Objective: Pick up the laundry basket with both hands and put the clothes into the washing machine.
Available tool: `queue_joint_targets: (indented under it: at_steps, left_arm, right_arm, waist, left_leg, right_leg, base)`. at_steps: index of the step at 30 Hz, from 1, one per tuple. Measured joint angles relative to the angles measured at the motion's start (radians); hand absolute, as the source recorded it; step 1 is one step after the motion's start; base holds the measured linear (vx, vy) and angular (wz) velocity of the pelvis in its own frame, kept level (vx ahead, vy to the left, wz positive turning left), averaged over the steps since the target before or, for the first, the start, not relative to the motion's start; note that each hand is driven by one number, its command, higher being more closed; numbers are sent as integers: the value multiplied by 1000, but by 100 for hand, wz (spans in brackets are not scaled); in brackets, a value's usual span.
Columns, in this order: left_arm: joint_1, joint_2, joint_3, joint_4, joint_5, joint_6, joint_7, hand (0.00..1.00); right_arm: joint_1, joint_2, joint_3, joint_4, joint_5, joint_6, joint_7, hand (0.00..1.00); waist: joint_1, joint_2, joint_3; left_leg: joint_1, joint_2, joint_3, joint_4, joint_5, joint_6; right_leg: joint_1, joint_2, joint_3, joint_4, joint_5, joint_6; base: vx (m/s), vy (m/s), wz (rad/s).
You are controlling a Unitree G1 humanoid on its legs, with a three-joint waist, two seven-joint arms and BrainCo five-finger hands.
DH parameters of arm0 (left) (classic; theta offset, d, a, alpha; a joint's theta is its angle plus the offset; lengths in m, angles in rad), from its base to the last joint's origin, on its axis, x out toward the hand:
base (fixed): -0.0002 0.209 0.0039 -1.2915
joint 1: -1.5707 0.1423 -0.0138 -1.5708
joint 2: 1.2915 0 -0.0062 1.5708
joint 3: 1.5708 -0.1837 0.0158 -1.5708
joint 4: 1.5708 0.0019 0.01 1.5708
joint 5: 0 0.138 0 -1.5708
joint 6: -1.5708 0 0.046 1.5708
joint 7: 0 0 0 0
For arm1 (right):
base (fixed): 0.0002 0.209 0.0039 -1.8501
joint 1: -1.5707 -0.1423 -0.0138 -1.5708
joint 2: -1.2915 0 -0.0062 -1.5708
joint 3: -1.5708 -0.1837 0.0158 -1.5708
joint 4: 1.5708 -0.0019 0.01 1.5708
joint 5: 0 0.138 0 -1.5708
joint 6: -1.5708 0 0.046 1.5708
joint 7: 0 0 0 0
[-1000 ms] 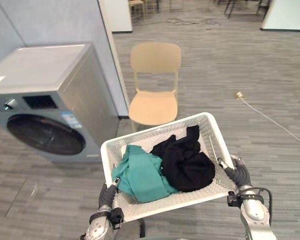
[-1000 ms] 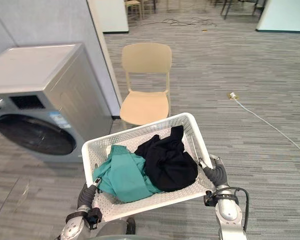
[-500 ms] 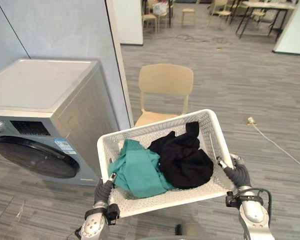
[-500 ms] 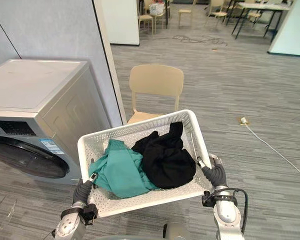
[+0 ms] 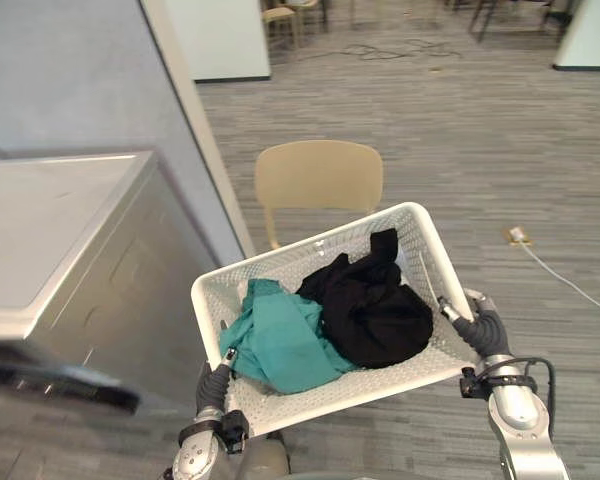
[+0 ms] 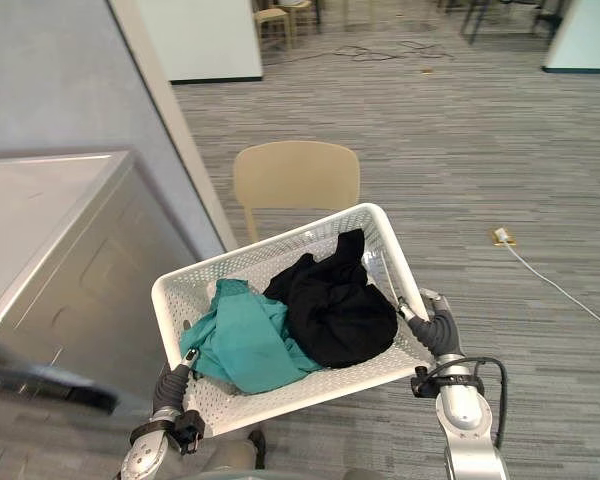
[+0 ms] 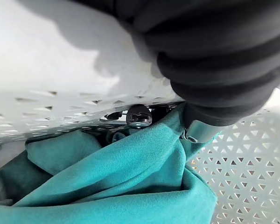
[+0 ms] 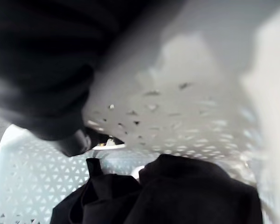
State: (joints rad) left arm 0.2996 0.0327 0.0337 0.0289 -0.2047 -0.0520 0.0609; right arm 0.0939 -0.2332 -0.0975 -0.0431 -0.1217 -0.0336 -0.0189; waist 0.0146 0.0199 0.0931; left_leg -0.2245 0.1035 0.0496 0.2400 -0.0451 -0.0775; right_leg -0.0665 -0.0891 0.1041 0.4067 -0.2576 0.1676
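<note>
Slippage is the risk: my left hand (image 5: 215, 385) and right hand (image 5: 477, 330) are only hooked over the side rims of the basket (image 5: 300, 249), held up beside the washer (image 5: 60, 230) with the clothes (image 5: 375, 315) inside, so a tilt could spill them. The washer's door is cut off, so I cannot tell whether it's open.

No readable text, label or number on the washing machine (image 5: 60, 230) or laundry basket (image 5: 280, 272).
</note>
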Motion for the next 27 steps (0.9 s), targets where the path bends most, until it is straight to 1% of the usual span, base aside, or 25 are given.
queue_joint_targets:
  at_steps: [1, 2, 3, 4, 5, 6, 7, 8, 10, 12, 13, 14, 16, 18, 19, 21, 22, 23, 24, 25, 26, 27]
  left_arm:
    - [-40, 5, 1, 14, 0, 0, 10, 100]
    - [-129, 26, 6, 51, -2, -2, 28, 100]
    - [-198, 52, 8, 82, -8, -3, 35, 100]
    - [-280, 91, 8, 110, -19, -2, 39, 100]
    - [-389, 114, 9, 163, -20, -3, 57, 100]
    - [-458, 130, 8, 195, -19, -1, 67, 100]
    - [-604, 168, 7, 285, -20, 1, 72, 100]
    - [-719, 198, 4, 359, -24, 7, 72, 100]
    - [-805, 229, -7, 395, -30, 7, 73, 100]
    - [-902, 280, -39, 432, -43, 8, 73, 100]
    - [-919, 292, -46, 443, -43, 9, 72, 100]
    - [-948, 311, -61, 462, -53, 11, 72, 100]
    - [-988, 335, -66, 498, -65, 12, 70, 100]
    - [-1026, 359, -66, 529, -76, 14, 68, 100]
    - [-1052, 378, -66, 545, -85, 20, 63, 100]
    - [-1072, 404, -64, 555, -96, 21, 51, 100]
    - [-1078, 417, -63, 557, -96, 21, 49, 100]
    - [-1093, 424, -56, 559, -96, 23, 49, 100]
    - [-1103, 424, -52, 562, -96, 23, 49, 100]
    - [-1110, 432, -43, 569, -96, 26, 46, 100]
    - [-1113, 437, -39, 570, -93, 31, 41, 100]
    - [-1104, 436, -27, 560, -93, 29, 38, 100]
  right_arm:
    - [-45, -12, 2, 40, 8, -2, -1, 100]
    - [-137, -46, 19, 106, 36, -2, -9, 100]
    - [-198, -69, 31, 145, 44, -2, -19, 100]
    - [-274, -88, 44, 190, 62, -3, -27, 100]
    - [-388, -137, 68, 277, 95, -2, -34, 100]
    - [-467, -167, 87, 337, 118, 3, -37, 100]
    - [-597, -196, 101, 432, 156, 9, -42, 100]
    - [-668, -209, 105, 475, 199, 20, -52, 100]
    - [-706, -219, 105, 487, 233, 20, -76, 100]
    - [-719, -231, 105, 485, 273, 23, -95, 100]
    - [-719, -232, 105, 483, 278, 25, -94, 100]
    - [-719, -233, 105, 469, 279, 37, -94, 100]
    - [-727, -235, 111, 452, 279, 44, -93, 100]
    - [-751, -250, 140, 448, 279, 47, -93, 100]
    - [-774, -253, 151, 448, 279, 55, -93, 100]
    - [-801, -253, 164, 448, 279, 61, -94, 100]
    - [-809, -254, 173, 447, 279, 61, -94, 100]
    - [-818, -258, 179, 444, 279, 60, -92, 100]
    - [-820, -265, 180, 438, 279, 59, -91, 100]
    - [-825, -267, 191, 430, 279, 60, -92, 100]
    - [-817, -267, 194, 419, 279, 63, -92, 100]
    - [-817, -269, 196, 418, 279, 63, -90, 100]
  waist:
    - [-2, 27, 20]
    - [-2, 35, 39]
    - [-3, 34, 54]
    - [-7, 15, 85]
    - [-18, 32, 122]
    - [-18, 42, 143]
    - [-20, 43, 218]
    - [-21, 32, 255]
    - [-21, 24, 281]
    - [-16, 21, 309]
    - [-12, 20, 311]
    - [2, 20, 312]
    - [6, 19, 319]
    - [18, 16, 321]
    - [30, 9, 331]
    - [34, 9, 337]
    - [38, 9, 338]
    - [49, 15, 347]
    - [60, 18, 357]
    - [60, 10, 364]
    - [50, -13, 377]
    - [56, 4, 386]
  left_leg:
    - [-6, 13, -2, -7, 1, 1]
    - [-31, 19, -1, -9, 5, 7]
    - [-59, 12, 2, -6, 7, 9]
    - [-85, -6, 3, 5, 7, 9]
    - [-132, 0, -12, 24, 10, 7]
    - [-158, 8, -16, 23, 10, 7]
    - [-161, 20, -16, 20, 13, 2]
    - [-176, 21, -17, 20, 20, 0]
    - [-195, 20, -15, 18, 21, 0]
    - [-214, 23, -10, 20, 21, 0]
    - [-218, 25, -6, 20, 21, 0]
    - [-228, 31, 6, 23, 21, 0]
    - [-259, 38, 10, 62, 21, 0]
    - [-294, 58, 25, 105, 21, -1]
    - [-302, 73, 40, 122, 21, -1]
    - [-328, 90, 42, 156, 21, -1]
    - [-334, 100, 41, 163, 21, -1]
    - [-334, 120, 40, 159, 21, -1]
    - [-335, 124, 44, 162, 21, -1]
    - [-343, 117, 59, 174, 19, -4]
    - [-354, 97, 69, 215, -4, -33]
    - [-380, 123, 68, 264, -25, -59]
  right_leg:
    - [-48, 0, 7, 35, -13, 2]
    - [-102, -5, 5, -21, -26, 4]
    - [-131, -20, 3, -102, 23, -7]
    - [-165, -42, 7, -159, 120, -18]
    - [-188, -40, -3, -170, 127, -25]
    - [-205, -29, -5, -187, 140, -29]
    - [-209, -17, -5, -192, 152, -31]
    - [-225, -16, -3, -192, 157, -32]
    - [-246, -17, 1, -192, 159, -33]
    - [-265, -17, 0, -192, 173, -31]
    - [-272, -16, -1, -192, 177, -31]
    - [-284, -13, -1, -190, 184, -30]
    - [-297, -10, -12, -174, 185, -30]
    - [-329, 6, -19, -131, 187, -33]
    - [-346, 17, -20, -101, 187, -33]
    - [-368, 30, -32, -57, 187, -33]
    - [-398, 39, -40, -2, 187, -33]
    - [-502, 49, -51, 140, 163, -44]
    - [-523, 45, -55, 106, 125, -57]
    - [-492, 14, -78, -171, 227, -46]
    - [-480, -30, -71, -272, 422, -46]
    - [-476, -13, -64, -265, 380, -42]
  base:
    - [114, 150, -29]
    - [28, 117, -10]
    - [11, 79, 1]
    - [-6, -6, 24]
    - [5, -51, 17]
    - [-9, -54, 2]
    - [-24, -47, -12]
    - [-24, -44, -9]
    - [19, -2, -1]
    - [67, 2, -5]
    - [75, 1, -12]
    - [74, -6, -6]
    - [70, -17, 5]
    - [78, -37, 1]
    - [76, -37, -5]
    - [75, -45, 6]
    - [80, -61, 4]
    - [62, -54, -9]
    - [71, -87, 0]
    - [93, -91, 32]
    - [122, -131, 41]
    - [110, -121, 17]
